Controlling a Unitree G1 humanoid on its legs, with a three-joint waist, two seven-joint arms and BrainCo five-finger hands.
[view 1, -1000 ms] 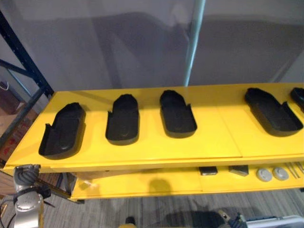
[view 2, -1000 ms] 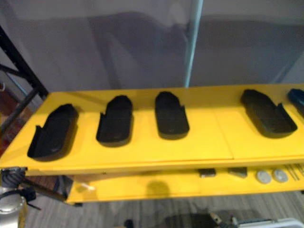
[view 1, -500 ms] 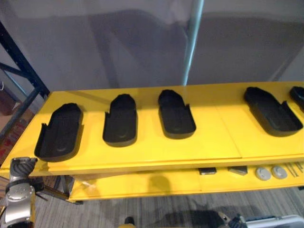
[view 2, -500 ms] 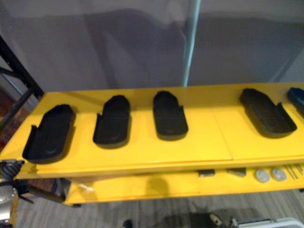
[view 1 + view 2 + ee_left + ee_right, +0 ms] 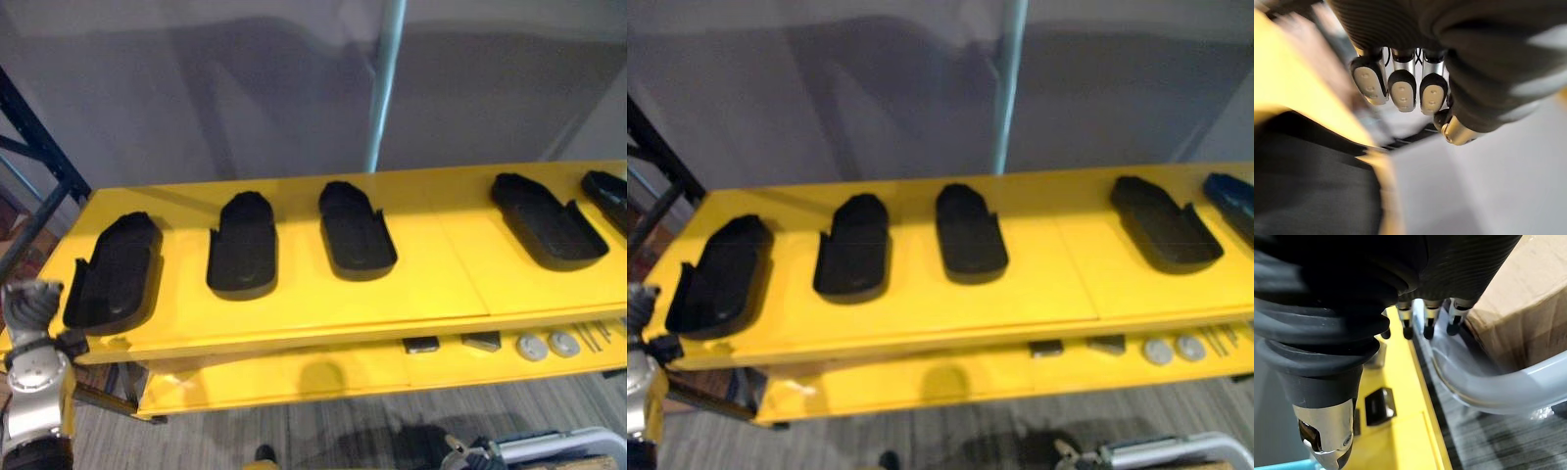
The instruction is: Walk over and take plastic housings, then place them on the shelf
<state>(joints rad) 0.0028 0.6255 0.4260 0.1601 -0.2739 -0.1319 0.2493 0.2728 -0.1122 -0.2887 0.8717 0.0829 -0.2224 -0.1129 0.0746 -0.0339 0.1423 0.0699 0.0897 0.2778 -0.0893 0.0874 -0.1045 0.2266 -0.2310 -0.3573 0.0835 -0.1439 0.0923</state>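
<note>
Left hand (image 5: 29, 305) now raised to yellow desk (image 5: 441, 274) corner
Fingers curled, empty, near leftmost plastic housing (image 5: 113, 274); right hand (image 5: 1427, 308) relaxed, empty. All housings lie on desk; grasp pending.

No text, labels, brands, numbers or signs can be read. The black plastic housings (image 5: 243, 245) are plain moulded surfaces, the yellow shelf (image 5: 441, 274) is plain paint, and the cardboard box (image 5: 1528, 298) in the right wrist view is plain brown board. Small parts on the lower level are too small to tell any marks.
</note>
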